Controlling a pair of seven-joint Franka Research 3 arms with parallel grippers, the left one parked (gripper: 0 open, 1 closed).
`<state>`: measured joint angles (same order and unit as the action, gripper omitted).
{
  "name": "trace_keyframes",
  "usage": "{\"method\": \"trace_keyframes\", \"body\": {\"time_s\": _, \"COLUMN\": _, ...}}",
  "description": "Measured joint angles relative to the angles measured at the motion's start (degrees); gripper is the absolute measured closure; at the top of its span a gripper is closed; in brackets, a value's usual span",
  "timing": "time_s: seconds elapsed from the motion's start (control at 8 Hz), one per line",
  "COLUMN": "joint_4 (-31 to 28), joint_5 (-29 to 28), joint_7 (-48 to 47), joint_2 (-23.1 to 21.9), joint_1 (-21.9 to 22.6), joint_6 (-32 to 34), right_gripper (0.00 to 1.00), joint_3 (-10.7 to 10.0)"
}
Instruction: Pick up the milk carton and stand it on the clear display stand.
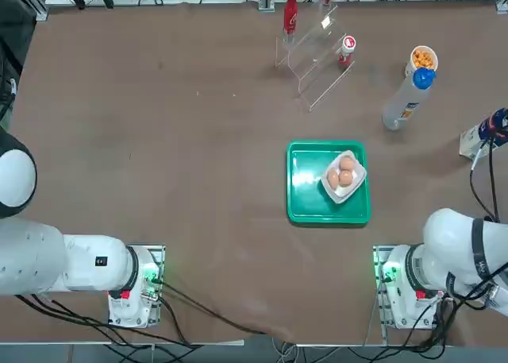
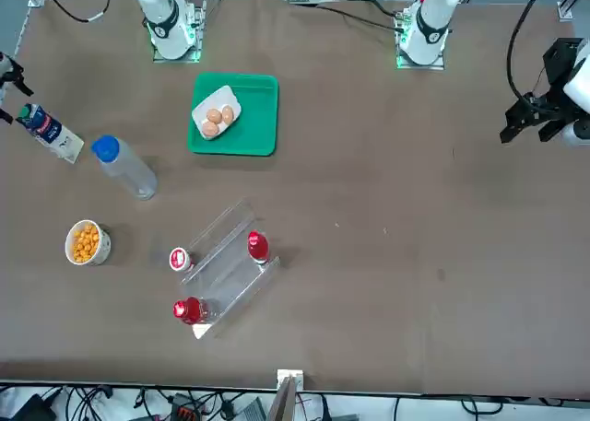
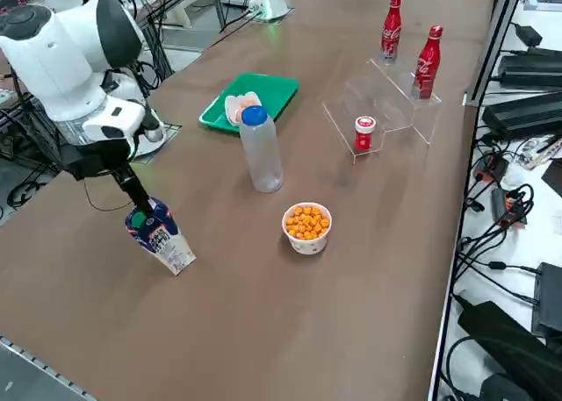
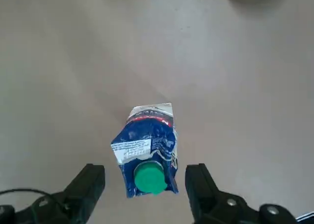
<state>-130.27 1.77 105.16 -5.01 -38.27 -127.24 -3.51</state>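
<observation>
Milk carton [image 3: 167, 239]: upright on bare tabletop, toward the robot's right edge; dark blue above, white below, green cap facing up; well apart from the display stand.
Right gripper [image 4: 145, 169]: directly over the carton, pointing down, spread wide, one finger to each side of the green cap; pinching nothing. Contact with the carton: cannot tell.
Clear display stand [image 1: 316, 61]: on the far part of the table, beyond the green tray; transparent, tiered, edges glinting; bearing red bottles.
Red bottles [image 3: 428, 64]: two tall ones with red caps, upright at the stand's higher part.
Small red bottle [image 3: 364, 136]: white-capped, upright on a lower part of the stand.
Green tray [image 1: 305, 207]: flat on the table, between the robot's bases and the stand; holding a white dish [image 1: 355, 187] with three brown eggs [image 1: 345, 177].
Blue-capped bottle [image 3: 262, 156]: upright, whitish, between carton and stand.
White cup [image 3: 306, 246]: near that bottle, farther from the robot; filled with small orange pieces [image 3: 306, 223].
</observation>
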Motion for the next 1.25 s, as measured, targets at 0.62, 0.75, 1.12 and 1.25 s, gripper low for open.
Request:
{"method": "trace_keyframes", "body": {"time_s": 0.62, "joint_4": -0.87, "joint_5": 0.0, "joint_7": 2.12, "joint_2": 3.33, "joint_1": 0.0, "joint_6": -2.86, "right_gripper": 0.0, "joint_3": 0.16}}
{"method": "trace_keyframes", "body": {"time_s": 0.75, "joint_4": -0.89, "joint_5": 0.0, "joint_7": 2.44, "joint_2": 4.0, "joint_1": 0.0, "joint_6": -3.35, "right_gripper": 0.0, "joint_3": 0.16}}
{"method": "trace_keyframes", "body": {"time_s": 1.12, "joint_4": -0.9, "joint_5": 0.0, "joint_7": 2.75, "joint_2": 5.6, "joint_1": -0.01, "joint_6": -4.21, "right_gripper": 0.02, "joint_3": 0.17}}
{"method": "trace_keyframes", "body": {"time_s": 1.25, "joint_4": -0.89, "joint_5": 0.0, "joint_7": 2.78, "joint_2": 5.78, "joint_1": -0.01, "joint_6": -4.51, "right_gripper": 0.04, "joint_3": 0.17}}
